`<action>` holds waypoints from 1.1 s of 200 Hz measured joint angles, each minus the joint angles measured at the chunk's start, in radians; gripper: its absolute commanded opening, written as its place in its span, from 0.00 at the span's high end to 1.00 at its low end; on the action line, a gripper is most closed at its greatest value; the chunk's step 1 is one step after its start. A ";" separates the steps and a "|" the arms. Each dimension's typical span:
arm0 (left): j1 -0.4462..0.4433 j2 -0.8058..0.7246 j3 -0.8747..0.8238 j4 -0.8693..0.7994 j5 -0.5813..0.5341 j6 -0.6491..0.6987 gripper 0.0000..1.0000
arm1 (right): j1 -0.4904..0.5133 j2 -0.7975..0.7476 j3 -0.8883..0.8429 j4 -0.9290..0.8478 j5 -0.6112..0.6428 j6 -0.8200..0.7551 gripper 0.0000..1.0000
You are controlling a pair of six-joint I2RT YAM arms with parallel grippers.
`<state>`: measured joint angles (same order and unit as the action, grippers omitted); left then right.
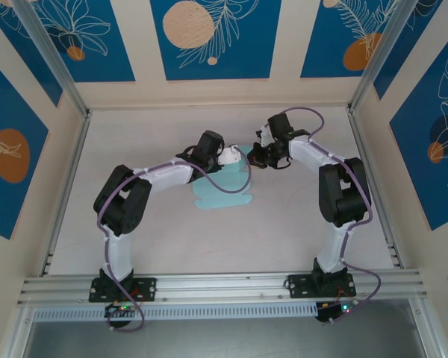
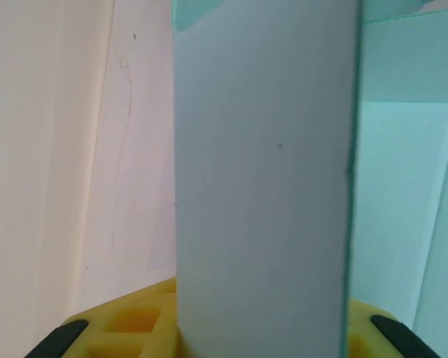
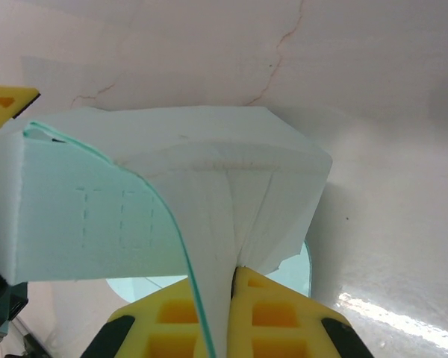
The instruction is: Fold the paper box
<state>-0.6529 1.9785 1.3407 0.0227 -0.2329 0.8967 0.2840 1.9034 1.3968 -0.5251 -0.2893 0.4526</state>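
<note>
Yellow pads [image 3: 172,321] of the right gripper [image 3: 224,277] were pressed together on a creased fold of the paper box [image 3: 209,171], pinching the pale blue card so that its panels fanned up and away from the fingers. At the left gripper [image 1: 225,156], a flat upright panel of the same card filled the gap between the yellow fingers [image 2: 127,321], and whether they clamped it could not be told. Seen from above, the box lay on the middle of the table [image 1: 284,224] between the two grippers, its rounded tabs spread flat toward the arm bases.
</note>
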 measured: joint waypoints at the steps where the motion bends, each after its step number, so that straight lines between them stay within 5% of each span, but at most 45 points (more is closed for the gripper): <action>1: 0.000 0.000 0.000 0.000 0.000 0.000 0.75 | 0.000 0.000 0.000 0.000 0.000 0.000 1.00; 87: 0.003 0.002 0.000 -0.044 -0.042 -0.008 0.75 | 0.061 -0.001 -0.093 0.131 0.000 0.093 1.00; 220: -0.011 -0.009 -0.057 0.060 -0.035 0.020 0.75 | 0.123 -0.091 -0.274 0.299 -0.022 0.040 0.81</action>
<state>-0.6640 1.9694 1.2835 0.0830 -0.2676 0.9169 0.4068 1.8126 1.1233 -0.2256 -0.3111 0.4927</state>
